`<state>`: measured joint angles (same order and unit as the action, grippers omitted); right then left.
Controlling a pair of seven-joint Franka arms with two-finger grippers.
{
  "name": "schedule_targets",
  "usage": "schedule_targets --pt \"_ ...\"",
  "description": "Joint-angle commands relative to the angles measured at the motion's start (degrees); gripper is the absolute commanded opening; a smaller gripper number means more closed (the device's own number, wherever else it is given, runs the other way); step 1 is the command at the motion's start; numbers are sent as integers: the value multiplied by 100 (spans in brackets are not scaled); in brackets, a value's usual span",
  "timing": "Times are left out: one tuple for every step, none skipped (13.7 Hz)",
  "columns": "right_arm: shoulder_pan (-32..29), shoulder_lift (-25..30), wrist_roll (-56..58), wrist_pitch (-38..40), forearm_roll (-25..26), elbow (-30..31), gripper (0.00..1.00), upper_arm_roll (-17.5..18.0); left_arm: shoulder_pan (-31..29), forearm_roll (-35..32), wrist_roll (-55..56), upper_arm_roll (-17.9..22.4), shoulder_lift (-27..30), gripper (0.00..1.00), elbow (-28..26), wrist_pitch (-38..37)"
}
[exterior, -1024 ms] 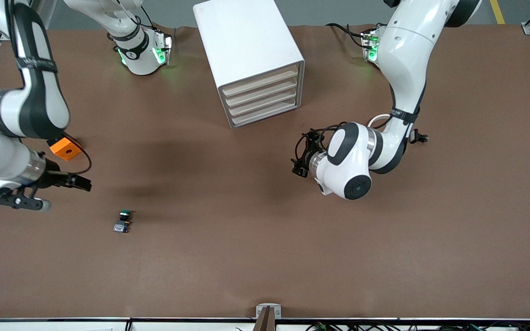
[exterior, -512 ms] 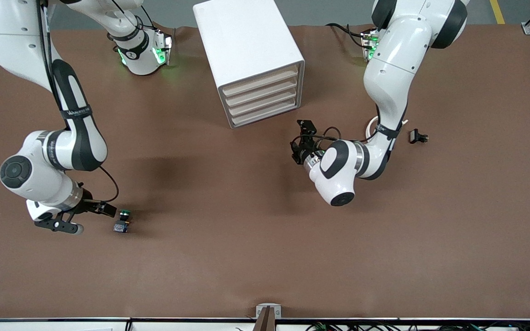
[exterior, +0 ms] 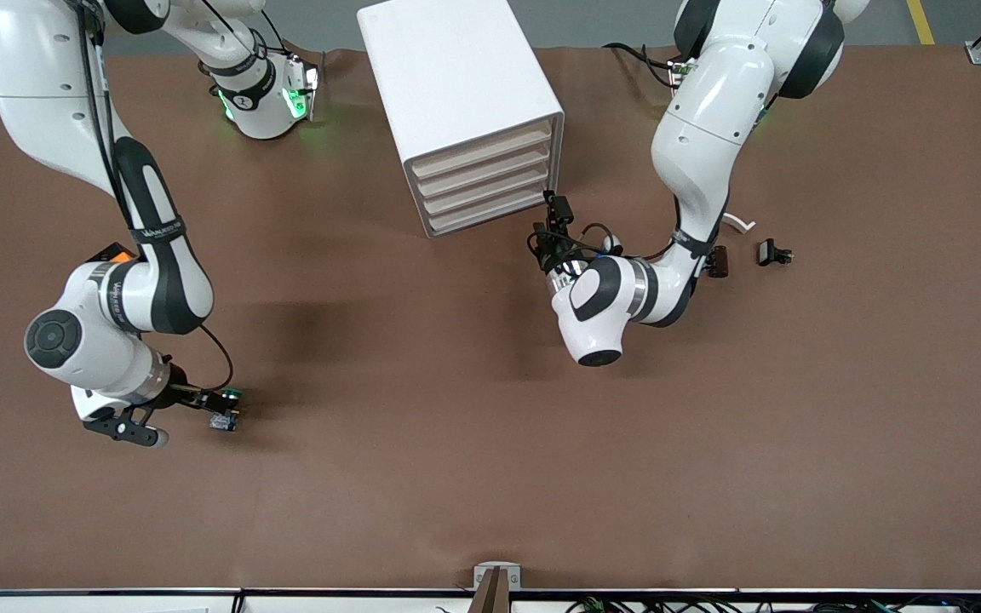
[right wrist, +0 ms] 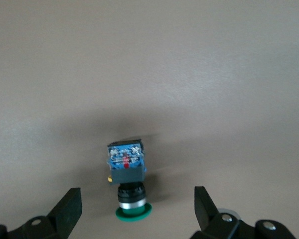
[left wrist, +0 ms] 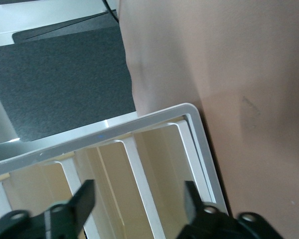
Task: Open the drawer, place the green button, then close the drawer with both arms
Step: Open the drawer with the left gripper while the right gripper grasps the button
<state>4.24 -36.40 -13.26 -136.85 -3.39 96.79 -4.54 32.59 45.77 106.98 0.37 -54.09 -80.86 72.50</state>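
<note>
A: Front view first. Where's your button?

B: Button (exterior: 226,412) lies on the table (exterior: 456,443), well apart from the cabinet (exterior: 465,111), toward the right arm's end and nearer the front camera than the cabinet. Right gripper (exterior: 216,407) is still above the button, green cap below its fingertips.

A: Drawers?

B: All four sit flush in the cabinet, incl. the drawer (exterior: 482,151). Left gripper (exterior: 555,223) is just off the cabinet's front corner, at the lowest drawer's level. Orange block (exterior: 116,254) peeks out past the right arm, also well off from the cabinet. Small black parts (exterior: 771,252) lie toward the left arm's end.

A: Left wrist view?

B: You see the cabinet (left wrist: 154,149) front close up, cream fronts. Left gripper (left wrist: 139,199) has its fingers (left wrist: 84,199) wide apart, nothing between them, no contact w/ the cabinet visible.

A: Right wrist view?

B: Button (right wrist: 127,179) lies on its side, green cap toward the bottom of the view. Right gripper (right wrist: 137,204) is spread wide, fingers (right wrist: 70,206) above and to either side of the button w/ clear gaps, not gripping.
</note>
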Motion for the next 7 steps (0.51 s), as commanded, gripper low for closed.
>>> schedule_targets --pt "60 -367 -98 -253 -57 -301 100 -29 63 266 165 7 -277 68 184 -166" --pt "77 -429 -98 -359 -57 -301 100 -29 81 310 174 7 -286 68 185 -166" --pt "95 -491 -98 -404 -57 -301 100 -29 90 362 192 7 -286 68 167 -166" --pt "95 -509 -124 -422 -66 -301 100 -29 107 372 201 7 -286 68 167 -175" --pt "104 -535 -194 -457 -57 -301 100 -20 177 380 201 7 -295 68 150 -175" --pt "130 -561 -221 -483 -57 -301 100 -29 221 389 201 -2 -304 69 132 -175" --pt "156 -622 -221 -483 -57 -301 100 -29 239 407 209 -28 -330 69 132 -201"
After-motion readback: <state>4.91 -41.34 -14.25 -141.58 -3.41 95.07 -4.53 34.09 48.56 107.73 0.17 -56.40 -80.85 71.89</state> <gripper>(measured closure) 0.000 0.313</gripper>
